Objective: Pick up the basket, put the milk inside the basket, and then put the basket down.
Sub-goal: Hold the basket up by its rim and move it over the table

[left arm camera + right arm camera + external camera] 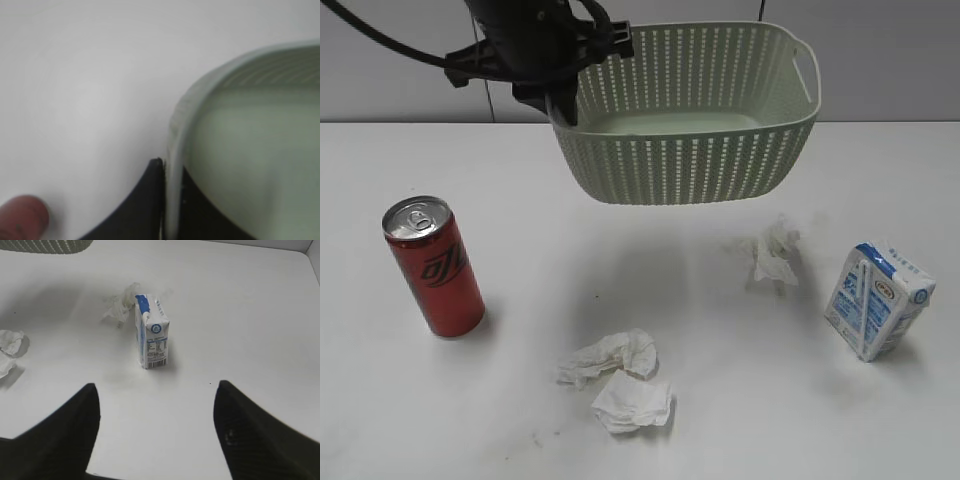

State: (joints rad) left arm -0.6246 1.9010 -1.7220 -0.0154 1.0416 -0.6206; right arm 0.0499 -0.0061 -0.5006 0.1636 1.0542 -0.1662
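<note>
Crumpled tissues point(620, 385) lie nearest; left jaws grip the empty, lifted basket point(690, 150); right jaws gape above the milk point(151, 332).

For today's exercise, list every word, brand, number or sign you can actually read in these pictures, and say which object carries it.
Nothing here can be read with certainty.
Red soda can: black stylised lettering down its side, not legible.
Milk carton: a round blue logo, small blue print and a barcode, all too small to read.
Basket, held up by the left gripper: no text.
Crumpled tissues: no text.
</note>
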